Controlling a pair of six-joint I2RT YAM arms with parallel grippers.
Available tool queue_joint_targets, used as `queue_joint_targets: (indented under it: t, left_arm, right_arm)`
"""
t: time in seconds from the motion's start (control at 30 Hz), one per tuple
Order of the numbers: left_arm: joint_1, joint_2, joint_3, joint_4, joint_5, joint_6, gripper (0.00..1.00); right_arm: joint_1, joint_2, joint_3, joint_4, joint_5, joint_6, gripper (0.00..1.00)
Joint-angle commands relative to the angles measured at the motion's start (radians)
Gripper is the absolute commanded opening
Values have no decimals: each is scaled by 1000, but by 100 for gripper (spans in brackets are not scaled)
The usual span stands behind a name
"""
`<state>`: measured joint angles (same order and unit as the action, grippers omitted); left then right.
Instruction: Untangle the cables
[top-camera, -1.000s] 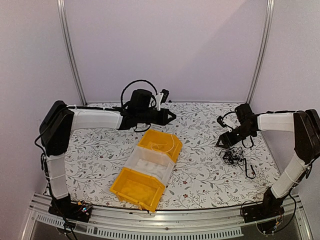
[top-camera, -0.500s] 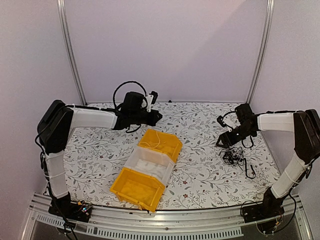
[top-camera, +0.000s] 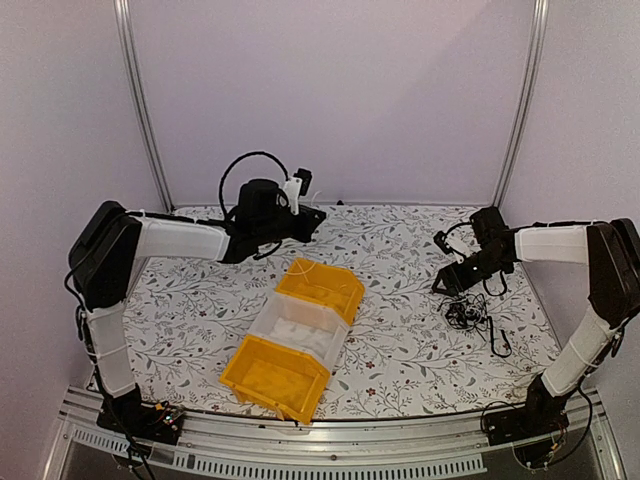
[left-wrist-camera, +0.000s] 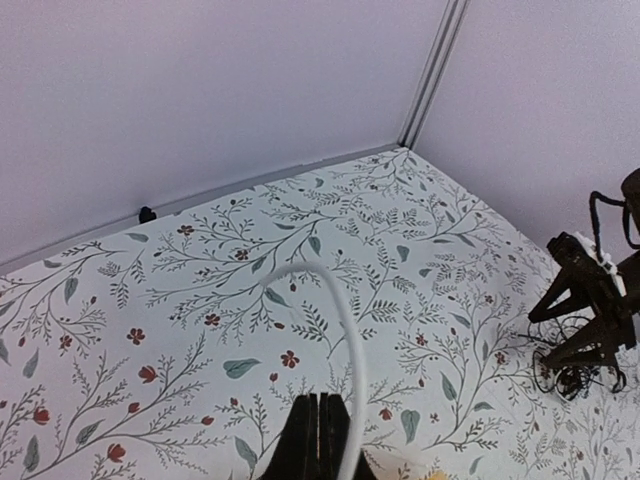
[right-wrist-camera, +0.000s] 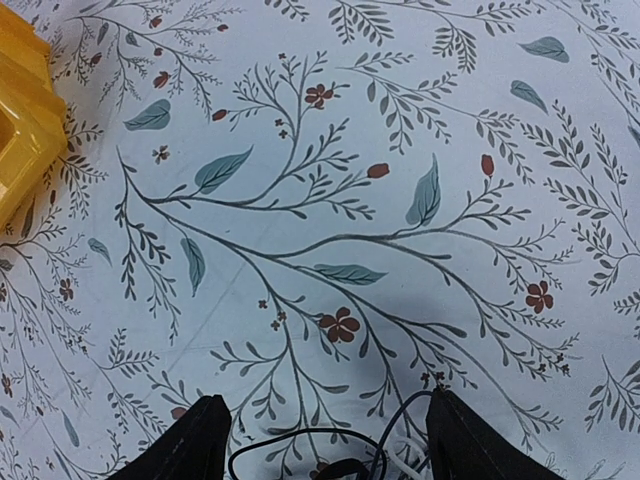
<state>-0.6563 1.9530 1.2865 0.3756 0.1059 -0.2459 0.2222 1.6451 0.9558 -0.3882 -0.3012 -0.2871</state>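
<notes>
bench (top-camera: 400, 245): floral | bins (top-camera: 262, 325): three in a row, centre | left hand (left-wrist-camera: 318, 405): pressed together, pinching white cable (left-wrist-camera: 345, 330), raised near back | right hand (top-camera: 448, 285): spread, just above black cables (top-camera: 470, 315) lying on bench, right side

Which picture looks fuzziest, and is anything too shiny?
Top view: soft all over, the black cable tangle just a dark smudge. Left wrist view: the white cable near the lens is blurry. Right wrist view: the flowered table is sharp, no glare.

Left arm (top-camera: 185, 238) and right arm (top-camera: 550, 243): black joints, white-wrapped links, apparently fabric, thin wiring running alongside.
</notes>
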Motion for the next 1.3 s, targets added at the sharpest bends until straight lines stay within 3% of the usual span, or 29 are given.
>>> queue_joint_targets:
  t: [0.0, 0.63, 0.77, 0.93, 1.27]
  left_arm:
    - [-35, 48, 17, 111, 140, -61, 0]
    - [-146, 2, -116, 154, 299, -182, 0]
    - [-197, -17, -37, 41, 210, -58, 0]
    - [-184, -48, -7, -16, 176, -57, 0]
    - [-166, -114, -199, 3, 168, -133, 0]
  right_arm:
    - [-4, 15, -9, 14, 5, 5, 72]
    - [-4, 37, 5, 17, 6, 5, 72]
    - [-3, 43, 5, 19, -1, 6, 72]
    - [-4, 46, 0, 20, -4, 7, 72]
    - [-4, 47, -1, 23, -9, 6, 72]
